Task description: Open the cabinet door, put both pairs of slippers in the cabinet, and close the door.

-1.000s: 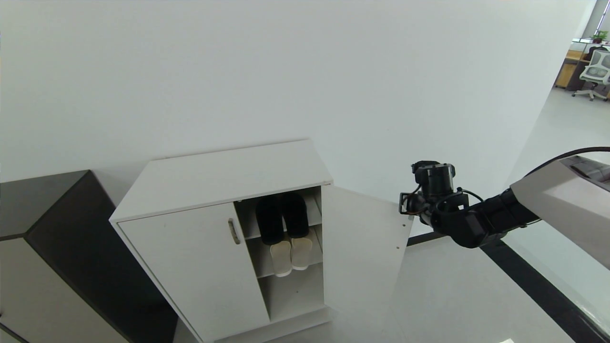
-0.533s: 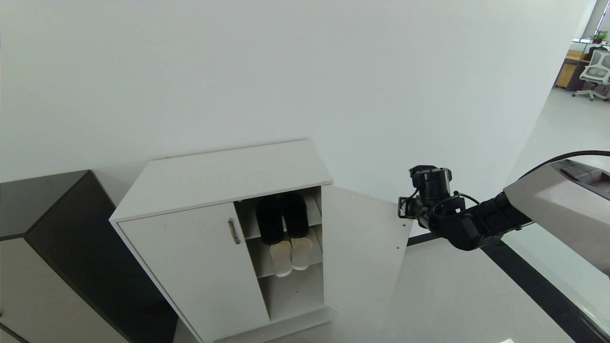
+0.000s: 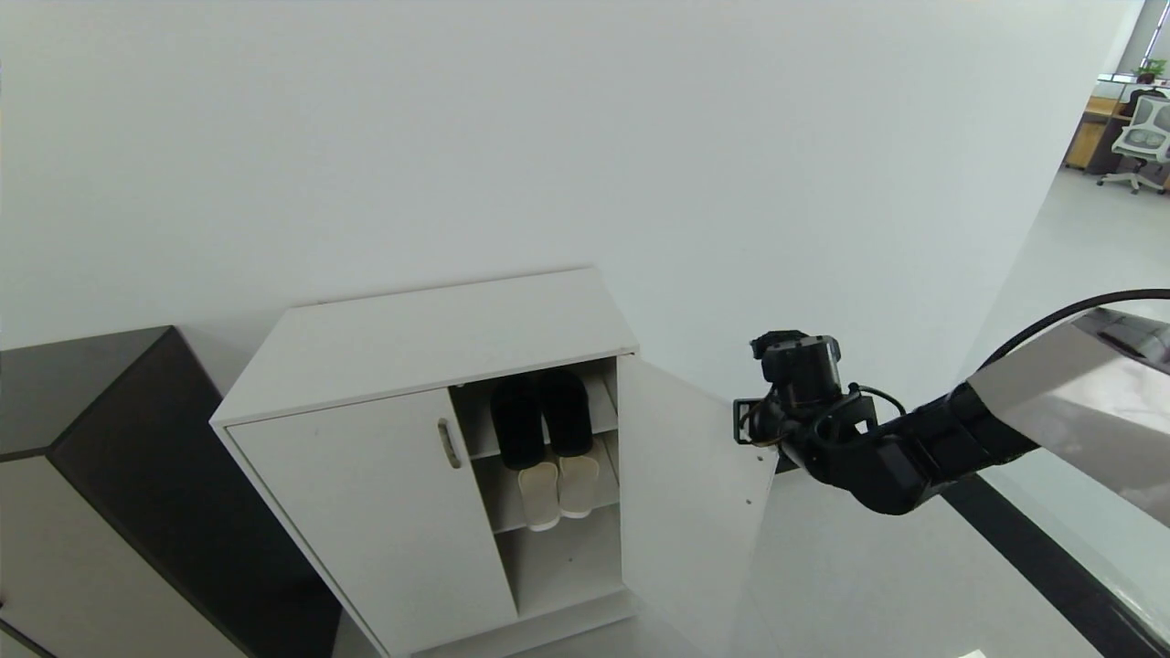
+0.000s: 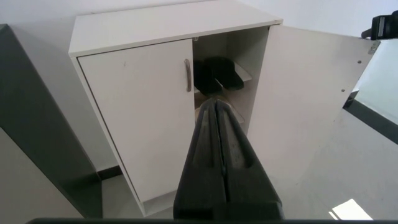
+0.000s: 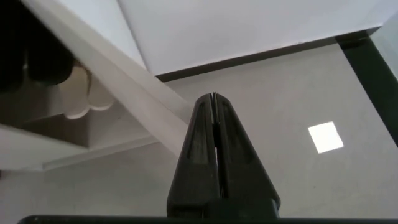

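White door (image 3: 695,484) beside right gripper (image 5: 214,98)

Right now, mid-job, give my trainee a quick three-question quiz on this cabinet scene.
1. True or false: the black slippers and the white slippers both lie inside the cabinet.
2. Which shelf holds the black slippers? A top, B middle, C bottom.
3. The right claw is shut near the outer edge of the open right door. Which task step is left?
Key: 1 true; 2 A; 3 closing the door.
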Robot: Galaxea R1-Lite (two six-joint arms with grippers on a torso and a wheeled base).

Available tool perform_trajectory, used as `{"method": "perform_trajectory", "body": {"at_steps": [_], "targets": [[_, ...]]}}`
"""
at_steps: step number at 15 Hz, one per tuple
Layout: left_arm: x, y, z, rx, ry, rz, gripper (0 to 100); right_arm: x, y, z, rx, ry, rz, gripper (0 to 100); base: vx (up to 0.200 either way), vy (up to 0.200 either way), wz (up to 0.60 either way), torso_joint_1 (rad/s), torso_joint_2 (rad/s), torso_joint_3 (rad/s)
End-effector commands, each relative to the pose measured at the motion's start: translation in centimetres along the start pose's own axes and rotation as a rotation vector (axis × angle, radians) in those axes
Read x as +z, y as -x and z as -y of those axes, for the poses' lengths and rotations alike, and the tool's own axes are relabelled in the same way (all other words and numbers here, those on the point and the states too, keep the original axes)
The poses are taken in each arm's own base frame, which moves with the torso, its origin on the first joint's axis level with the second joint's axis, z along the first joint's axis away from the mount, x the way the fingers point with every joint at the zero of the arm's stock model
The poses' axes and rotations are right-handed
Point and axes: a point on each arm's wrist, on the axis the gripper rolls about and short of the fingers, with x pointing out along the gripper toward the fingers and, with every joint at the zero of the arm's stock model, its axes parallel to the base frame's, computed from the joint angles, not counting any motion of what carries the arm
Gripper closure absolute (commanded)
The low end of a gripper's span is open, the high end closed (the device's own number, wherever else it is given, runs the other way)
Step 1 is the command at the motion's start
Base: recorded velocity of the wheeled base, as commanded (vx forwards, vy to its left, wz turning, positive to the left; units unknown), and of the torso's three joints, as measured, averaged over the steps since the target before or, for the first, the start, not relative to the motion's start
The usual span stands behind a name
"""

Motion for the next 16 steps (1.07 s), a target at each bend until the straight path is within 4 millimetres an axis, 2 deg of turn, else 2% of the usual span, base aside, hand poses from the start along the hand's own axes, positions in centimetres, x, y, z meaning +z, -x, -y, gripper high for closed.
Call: {"method": "perform_trajectory", "body": {"at_steps": [1,3,9,13,16], "targets": [[0.0,0.0,0.0,0.001,0.000,0.000,100,0.7,4.1,-2.1,0.084,0.019,0.026,100,0.000,0.000,0.00,0.000,0.00,0.000],[0.0,0.0,0.0,0.001,0.000,0.000,100,1.0,5.3,-2.7,0.111,0.023,0.037,100,0.000,0.000,0.00,0.000,0.00,0.000],[0.0,0.0,0.0,0.001,0.000,0.000,100,0.5,4.9,-2.4,0.105,0.029,0.017,100,0.000,0.000,0.00,0.000,0.00,0.000],[0.0,0.0,0.0,0.001,0.001,0.000,100,-2.2,2.6,-2.8,0.087,0.058,-0.049,100,0.000,0.000,0.00,0.000,0.00,0.000],[0.0,0.0,0.0,0.001,0.001,0.000,100,-3.7,2.1,-3.9,0.105,0.076,-0.061,100,0.000,0.000,0.00,0.000,0.00,0.000]]}}
